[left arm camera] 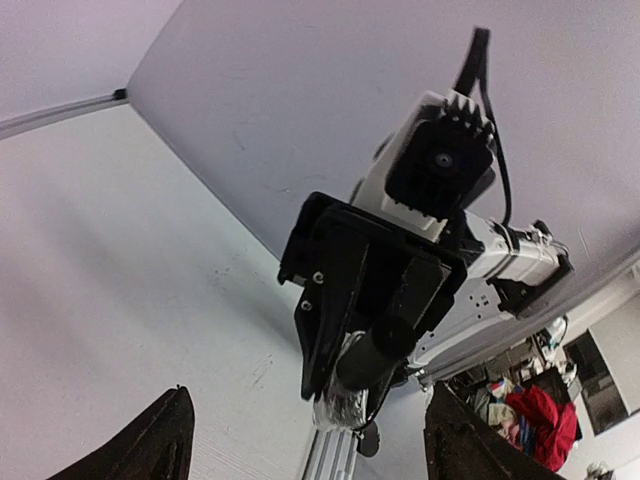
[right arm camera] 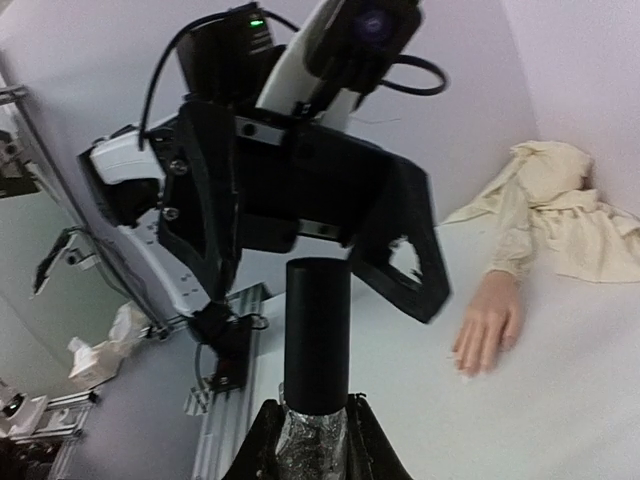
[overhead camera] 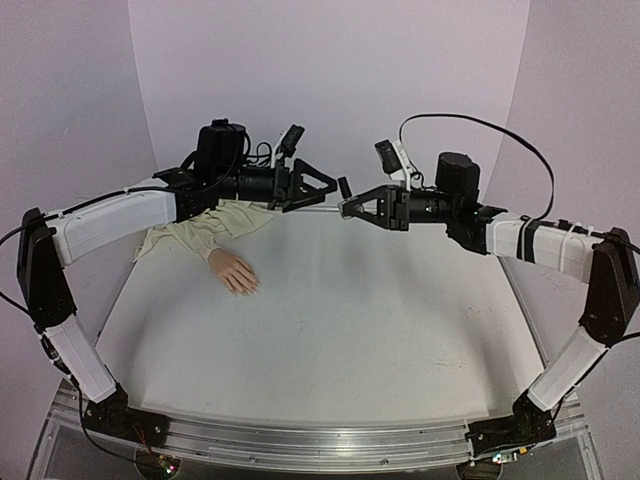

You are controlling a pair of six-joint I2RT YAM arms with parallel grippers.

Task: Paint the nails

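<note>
Now, with our left fingers (left arm camera: 165, 445) spread and right fingers (right arm camera: 265, 455) pinching the dark bottle (right arm camera: 318, 340) mid-frame, a misjudged closing could knock it loose onto the tabletop (overhead camera: 380, 330).

Our left arm (overhead camera: 110, 222) and right arm (overhead camera: 545, 243) wear white shells between black joints. Behind the black left pincer (left arm camera: 308, 400) and right pincer (overhead camera: 345, 208) sit round dark motors (overhead camera: 218, 145) and small cameras (overhead camera: 392, 155). A black cable (overhead camera: 480, 122) arcs behind the right pincer; silver screws (right arm camera: 175, 165) stud the left pincer's body.
</note>
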